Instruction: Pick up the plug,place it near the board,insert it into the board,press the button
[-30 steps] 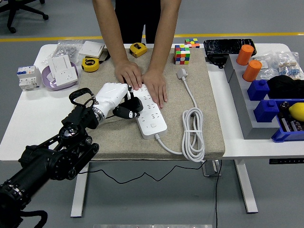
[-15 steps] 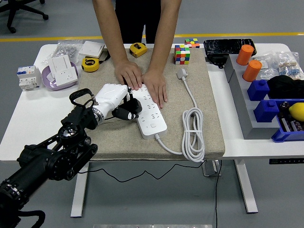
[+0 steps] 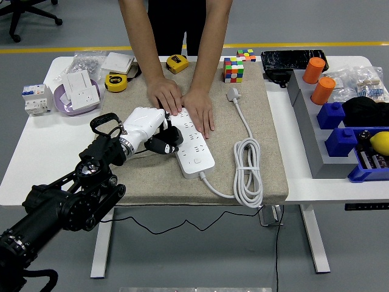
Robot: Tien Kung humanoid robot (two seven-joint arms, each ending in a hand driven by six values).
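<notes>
1. I have the left hand [image 3: 152, 131] at the left long edge of the power strip [image 3: 191, 141], its fingers curled around a black plug [image 3: 164, 142]. My biggest worry is misalignment: if the pins meet the socket face off-centre or tilted, I judge pressing will jam the plug or skid the strip across the mat [image 3: 255, 131].
2. A person's hands [image 3: 182, 103] lie flat on the strip's far end, just beside my fingers. A slip toward the tabletop's far edge could push into them.
3. The black cord trailing from the plug runs off the mat's near edge, and I think it could tug the plug askew.
4. The plug itself is dark and compact, touching or just above the strip's left side; I cannot tell whether the pins have entered a socket.
5. The strip is white and long, lying diagonally mid-mat, its button at the near end, its white cable [image 3: 248, 173] coiled toward the mat's near right corner.
6. My right arm is out of view.
</notes>
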